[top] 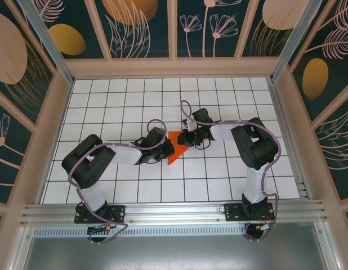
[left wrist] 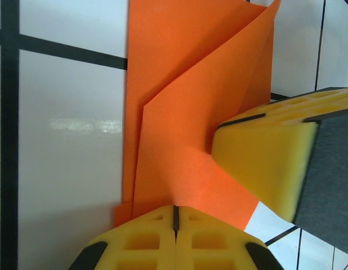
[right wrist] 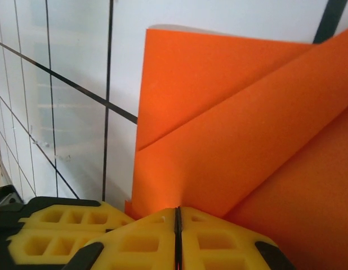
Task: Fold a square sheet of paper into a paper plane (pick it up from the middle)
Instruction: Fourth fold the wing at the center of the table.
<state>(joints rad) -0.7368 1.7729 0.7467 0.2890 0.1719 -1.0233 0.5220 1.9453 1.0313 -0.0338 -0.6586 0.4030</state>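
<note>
A thin, bright orange paper sheet [top: 174,147], already folded into a pointed, layered shape, is seen lying near the middle of the white counter [top: 117,107] ruled with black grid lines, between the two arms. The left tool [top: 163,150] is set against the sheet's left side and the right tool [top: 188,138] against its upper right.

In the left wrist view, the left tool [left wrist: 175,215] is closed, yellow foam pads pressed together at the sheet's near edge. A yellow pad [left wrist: 264,163] of the right tool rests on a raised fold.

In the right wrist view, the right tool [right wrist: 177,216] is likewise closed at the paper's edge. Whether paper is nipped between either pair cannot be told.
</note>
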